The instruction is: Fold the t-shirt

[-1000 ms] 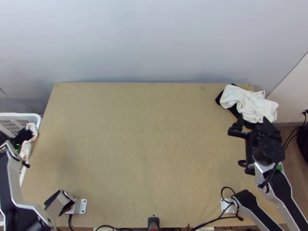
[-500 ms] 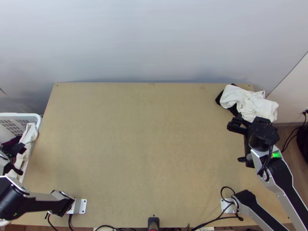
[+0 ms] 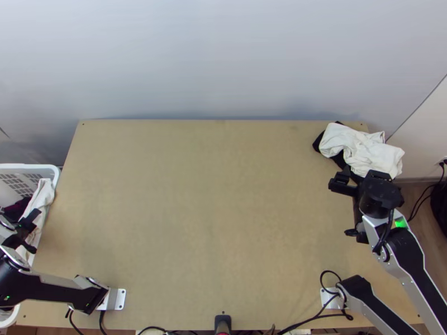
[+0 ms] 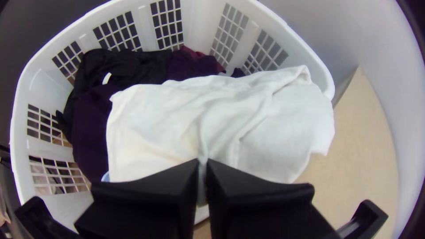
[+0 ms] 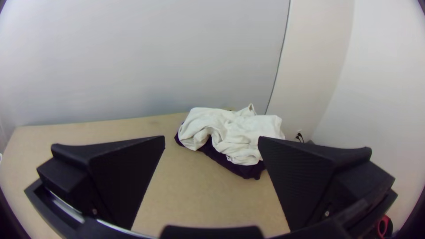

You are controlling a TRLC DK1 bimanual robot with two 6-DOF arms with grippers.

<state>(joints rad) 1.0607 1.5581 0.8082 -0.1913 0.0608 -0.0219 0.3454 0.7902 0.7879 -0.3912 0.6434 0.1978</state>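
Note:
At the far left, my left gripper is over the laundry basket, beside a white cloth. In the left wrist view the left gripper is shut on a raised ridge of that white cloth, which lies loosely over dark clothes and the basket's rim. My right gripper is at the table's right side, just nearer than a bunched white garment. From its wrist, the right gripper stands open, nothing between its pads, with the bunched white garment farther off.
The white basket stands against the left edge of the table, holding black and purple clothes. A dark cloth lies under the white garment at the far right corner. A wall rises behind the table.
My left gripper has come back toward the near side over the basket, its arm folding lower at the left. The right arm's wrist has shifted slightly up and left in the picture.

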